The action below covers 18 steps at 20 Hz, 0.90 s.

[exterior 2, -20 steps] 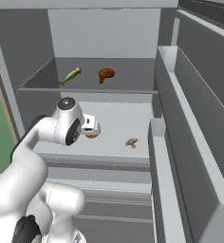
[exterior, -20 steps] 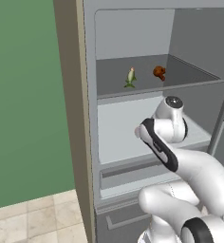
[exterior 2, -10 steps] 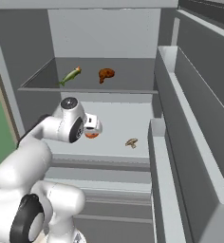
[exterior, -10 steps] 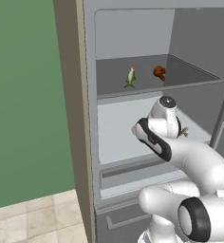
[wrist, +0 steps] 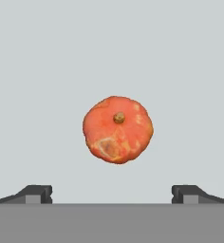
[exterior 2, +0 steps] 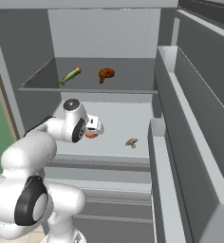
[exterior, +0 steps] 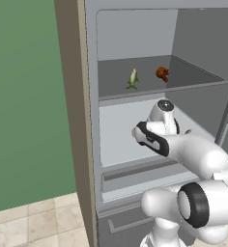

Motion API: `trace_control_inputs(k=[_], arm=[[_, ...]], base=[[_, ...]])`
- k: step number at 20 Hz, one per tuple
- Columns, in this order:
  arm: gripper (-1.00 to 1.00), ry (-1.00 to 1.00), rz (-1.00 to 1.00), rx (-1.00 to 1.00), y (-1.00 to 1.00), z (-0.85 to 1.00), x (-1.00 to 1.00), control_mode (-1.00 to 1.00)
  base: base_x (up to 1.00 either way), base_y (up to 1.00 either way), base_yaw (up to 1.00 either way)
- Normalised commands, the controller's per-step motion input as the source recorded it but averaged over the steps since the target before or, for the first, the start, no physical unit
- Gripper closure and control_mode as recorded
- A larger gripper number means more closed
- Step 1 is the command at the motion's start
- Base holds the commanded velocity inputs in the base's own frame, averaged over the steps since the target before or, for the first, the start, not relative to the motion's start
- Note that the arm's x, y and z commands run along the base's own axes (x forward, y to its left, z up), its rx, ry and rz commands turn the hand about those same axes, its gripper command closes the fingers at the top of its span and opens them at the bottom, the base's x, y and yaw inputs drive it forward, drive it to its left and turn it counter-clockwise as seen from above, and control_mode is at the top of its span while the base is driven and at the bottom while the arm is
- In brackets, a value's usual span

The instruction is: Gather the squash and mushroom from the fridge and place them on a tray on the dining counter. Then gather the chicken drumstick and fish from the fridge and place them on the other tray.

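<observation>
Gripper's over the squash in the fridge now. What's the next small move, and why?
Probably lower the gripper straight onto the squash before closing. The hand view shows the squash centred between the wide-open fingertips but untouched, lying alone on the pale fridge shelf.

Orange-red squash [wrist: 117, 136], brown stem, pale shelf [wrist: 190, 71]

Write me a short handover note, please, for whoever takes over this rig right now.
Gripper: open, empty, poised over the squash.
Fridge: door open. Squash and mushroom lie on the middle shelf; fish and drumstick on the shelf above.
Done: nothing picked up yet.
Left: grasp the squash, then carry all four items to the trays on the dining counter.
</observation>
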Motion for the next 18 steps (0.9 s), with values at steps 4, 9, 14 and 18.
trace_control_inputs(k=[4, 9, 14, 18], arm=[[-1.00, 0.00, -0.02, 0.00, 0.00, -0.10, 0.21, -1.00], [-1.00, 0.00, -0.02, 0.00, 0.00, -0.09, 0.18, -1.00], [-1.00, 0.01, -0.01, 0.00, 0.00, -0.07, 0.17, -1.00], [-1.00, 0.00, 0.00, 0.00, -0.04, -0.09, 0.12, -1.00]], base=[[0.00, 0.00, 0.00], [0.00, 0.00, 0.00], [0.00, 0.00, 0.00], [0.00, 0.00, 0.00]])
